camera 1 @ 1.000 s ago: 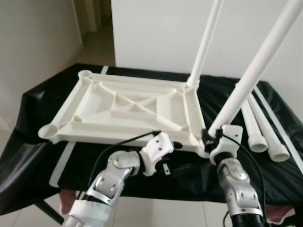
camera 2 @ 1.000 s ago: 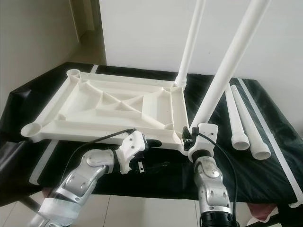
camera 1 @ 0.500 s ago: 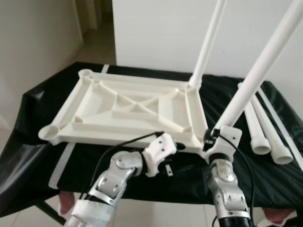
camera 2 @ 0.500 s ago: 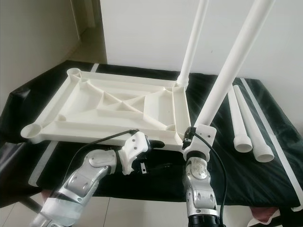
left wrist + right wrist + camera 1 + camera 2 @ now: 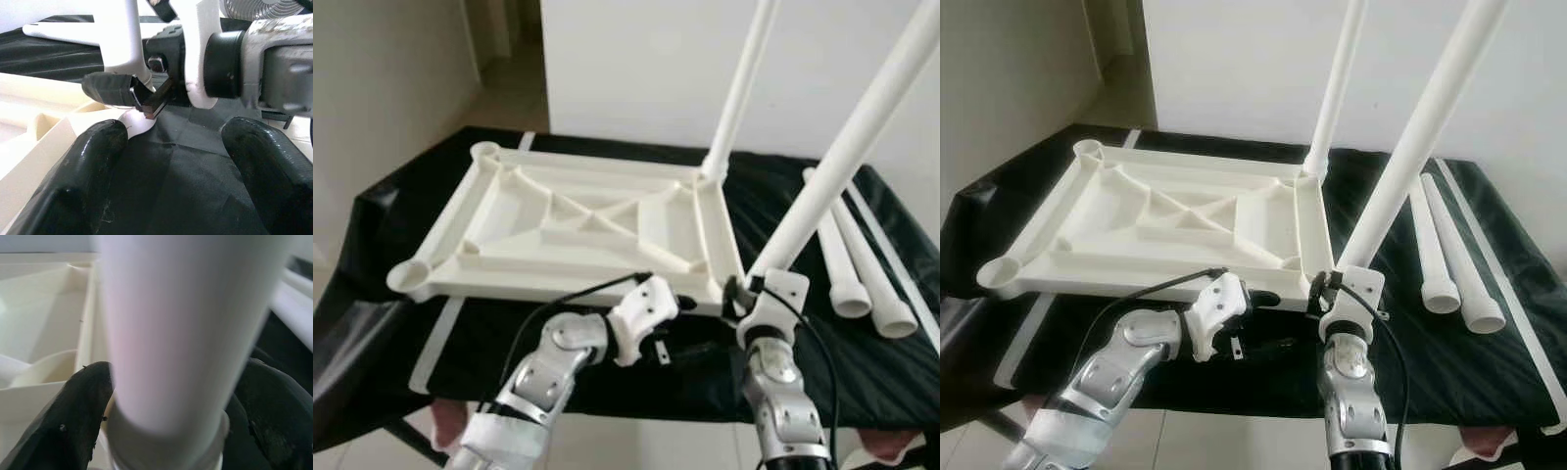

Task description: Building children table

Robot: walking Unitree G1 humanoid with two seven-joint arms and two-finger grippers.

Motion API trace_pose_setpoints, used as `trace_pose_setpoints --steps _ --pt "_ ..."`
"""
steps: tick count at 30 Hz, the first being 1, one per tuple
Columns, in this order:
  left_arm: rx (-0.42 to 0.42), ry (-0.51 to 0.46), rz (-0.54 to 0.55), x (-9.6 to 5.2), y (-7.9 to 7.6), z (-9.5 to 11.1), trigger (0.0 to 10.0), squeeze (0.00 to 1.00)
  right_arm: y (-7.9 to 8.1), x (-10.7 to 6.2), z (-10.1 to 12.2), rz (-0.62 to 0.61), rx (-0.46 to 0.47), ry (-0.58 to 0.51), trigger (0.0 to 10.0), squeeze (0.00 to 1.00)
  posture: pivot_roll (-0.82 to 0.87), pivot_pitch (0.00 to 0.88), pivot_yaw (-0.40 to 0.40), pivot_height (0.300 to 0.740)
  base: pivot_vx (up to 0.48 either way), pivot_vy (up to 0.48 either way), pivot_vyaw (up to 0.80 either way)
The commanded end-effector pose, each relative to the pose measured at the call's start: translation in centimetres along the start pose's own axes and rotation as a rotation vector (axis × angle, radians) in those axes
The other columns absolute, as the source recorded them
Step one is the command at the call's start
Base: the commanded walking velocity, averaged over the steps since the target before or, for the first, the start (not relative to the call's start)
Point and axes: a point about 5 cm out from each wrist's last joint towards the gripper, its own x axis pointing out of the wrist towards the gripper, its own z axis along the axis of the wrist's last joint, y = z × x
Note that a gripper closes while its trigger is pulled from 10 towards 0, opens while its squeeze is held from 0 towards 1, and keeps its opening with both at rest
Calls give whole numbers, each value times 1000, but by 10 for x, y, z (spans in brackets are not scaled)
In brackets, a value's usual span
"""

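1. Right now you see the white tabletop (image 5: 578, 230) lying upside down on the worktop (image 5: 401, 211), which is draped in black cloth.
2. One white leg (image 5: 1335, 83) stands upright in the far right corner socket of the tabletop.
3. Your right end effector (image 5: 171, 411) is open around a second leg (image 5: 847, 152) near its lower end; its fingers (image 5: 73, 406) stand apart on either side of the tube.
4. That second leg tilts up and away to the right, its foot at the tabletop's near right corner. You cannot tell whether it is seated in the socket.
5. Your left end effector (image 5: 171, 166) sits at the near edge of the tabletop, close beside the right wrist, with its fingers apart and holding nothing.
6. Two spare legs (image 5: 862, 264) lie side by side on the cloth, to the right of the tabletop.
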Motion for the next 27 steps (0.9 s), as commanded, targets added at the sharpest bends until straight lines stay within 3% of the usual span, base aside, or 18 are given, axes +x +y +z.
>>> trace_pose_setpoints --steps 1,2,3,4,12,21,27 --pt "1 4 38 0 0 -1 10000 0 -5 -1 2 29 -6 -25 10000 1000 35 0 -60 740 0 0 0" --pt "1 4 38 0 0 -1 10000 0 -5 -1 2 29 -6 -25 10000 1000 35 0 -60 740 0 0 0" --pt "0 5 37 0 0 -1 10000 0 -8 -1 2 42 -5 -27 10000 314 32 0 -58 740 0 0 0" --pt "-1 6 35 0 -1 -1 10000 0 -10 -1 1 56 -1 -26 10000 0 32 0 -58 740 0 0 0" --pt "0 8 30 0 -1 -1 10000 0 -14 1 3 200 -3 -48 10000 0 26 0 -49 740 0 0 0" --pt "-3 9 22 0 -1 -1 10000 0 -34 14 7 382 -109 -52 10000 0 19 0 -37 740 0 0 0" --pt "-1 9 21 0 0 -1 10000 0 -37 17 5 516 -179 -33 10000 0 15 0 -31 740 0 0 0"
